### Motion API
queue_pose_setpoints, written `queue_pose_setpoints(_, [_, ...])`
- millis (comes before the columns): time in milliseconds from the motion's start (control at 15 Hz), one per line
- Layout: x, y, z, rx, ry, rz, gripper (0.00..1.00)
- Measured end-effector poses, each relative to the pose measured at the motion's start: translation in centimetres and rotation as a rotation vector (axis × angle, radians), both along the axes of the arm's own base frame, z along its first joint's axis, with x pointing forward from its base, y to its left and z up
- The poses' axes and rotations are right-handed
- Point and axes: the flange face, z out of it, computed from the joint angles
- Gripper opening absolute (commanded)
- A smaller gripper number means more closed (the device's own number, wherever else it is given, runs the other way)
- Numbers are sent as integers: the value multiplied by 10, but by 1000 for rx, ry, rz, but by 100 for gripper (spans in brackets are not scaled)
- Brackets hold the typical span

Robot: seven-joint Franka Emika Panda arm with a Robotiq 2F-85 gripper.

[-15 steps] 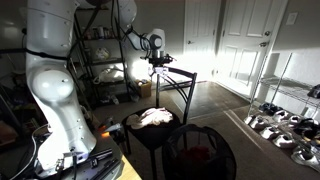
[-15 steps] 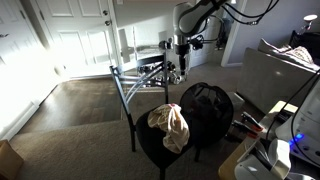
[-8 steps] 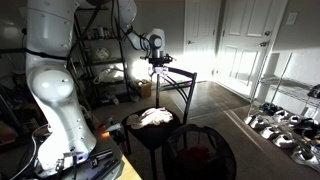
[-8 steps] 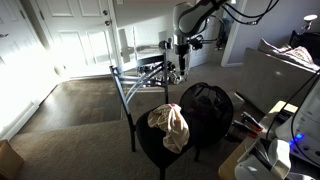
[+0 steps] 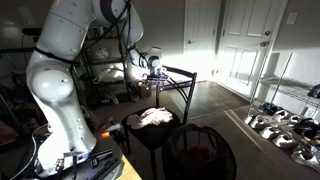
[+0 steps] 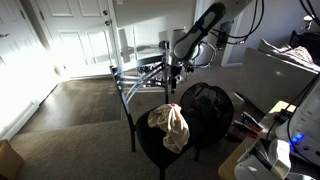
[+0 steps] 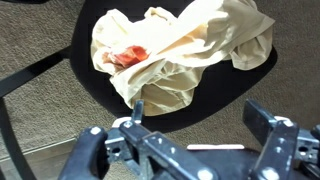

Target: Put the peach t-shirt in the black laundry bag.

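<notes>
**Gripper released above the shirt, nothing held**

Logged the crumpled peach cotton t-shirt (image 7: 185, 45) heaped on the round black chair (image 7: 225, 95), folds reaching the rim on one side. Spotted a small red patch (image 7: 128, 57) among the folds in the wrist view. Found the grey-and-black Robotiq gripper (image 7: 197, 112) released: fingers (image 7: 136, 112) spread wide, nothing between them, no contact with the cloth.

Placed the gripper (image 6: 172, 72) in both exterior views up above the chair (image 6: 160, 150), roughly over the t-shirt (image 6: 170, 125). Looking down onto the cloth, by the wrist view.

Marked the black fabric laundry bag (image 6: 207, 105) standing upright on the floor just beside the chair, with the t-shirt outside it. Could make out something red in the bag — rest of the interior too dark.

Noted a thin black metal frame (image 5: 182, 82) beyond the gripper (image 5: 152, 72), white panelled doors (image 5: 240, 40) behind, and beige carpet (image 7: 40, 35) under the chair.
</notes>
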Motion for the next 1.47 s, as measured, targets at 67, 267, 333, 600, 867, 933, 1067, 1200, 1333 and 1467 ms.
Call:
queue_pose_setpoints(67, [-2, 4, -18, 20, -3, -5, 100])
queue_pose_setpoints(267, [-6, 7, -59, 68, -31, -27, 100])
queue_pose_setpoints(333, [-7, 6, -70, 78, -34, -34, 100])
queue_pose_setpoints(600, [-7, 4, -97, 84, -20, -70, 100])
queue_pose_setpoints(867, [2, 3, -110, 50, -11, -254, 100])
queue_pose_setpoints(933, [4, 2, -113, 32, -11, -306, 100])
queue_pose_setpoints(1067, [8, 0, -120, -3, -14, -404, 100])
queue_pose_setpoints(1200, [8, -4, -132, -38, -8, -484, 100])
queue_pose_setpoints(1333, [3, -8, -149, -66, 13, -546, 100])
queue_pose_setpoints(1467, [-4, -12, -168, -90, 47, -602, 100])
